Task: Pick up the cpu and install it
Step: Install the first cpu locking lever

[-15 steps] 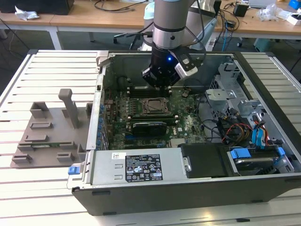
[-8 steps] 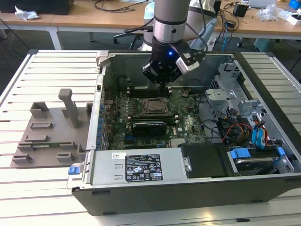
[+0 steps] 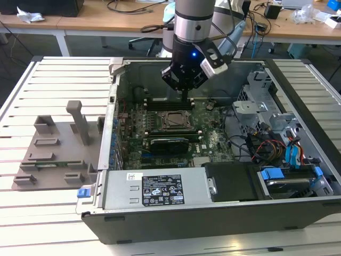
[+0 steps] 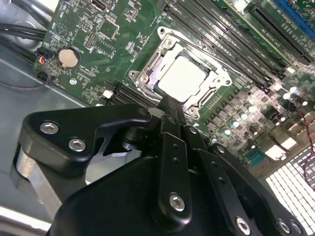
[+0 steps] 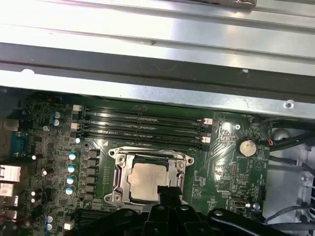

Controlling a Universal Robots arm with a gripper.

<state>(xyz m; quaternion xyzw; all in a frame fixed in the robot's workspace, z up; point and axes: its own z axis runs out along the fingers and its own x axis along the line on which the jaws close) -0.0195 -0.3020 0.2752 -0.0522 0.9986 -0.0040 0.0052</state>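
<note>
The cpu (image 4: 182,78), a flat square chip with a silvery top, lies inside the metal socket frame (image 4: 147,73) on the green motherboard. In the first wrist view the cpu (image 5: 146,180) lies flat and square with the frame around it. My gripper (image 4: 170,102) hovers just above the edge of the socket, its black fingers shut together with nothing between them. In the first wrist view the gripper (image 5: 169,191) overlaps the cpu's near edge. In the exterior view the gripper (image 3: 186,97) hangs over the socket (image 3: 175,120) inside the open computer case.
Memory slots (image 5: 142,125) run beside the socket, and a coin battery (image 5: 247,146) sits close by. The case wall (image 3: 113,106) borders the board. A power supply (image 3: 160,189) and cabled drive bays (image 3: 277,144) fill the case. A grey tray (image 3: 53,154) lies at the exterior view's left.
</note>
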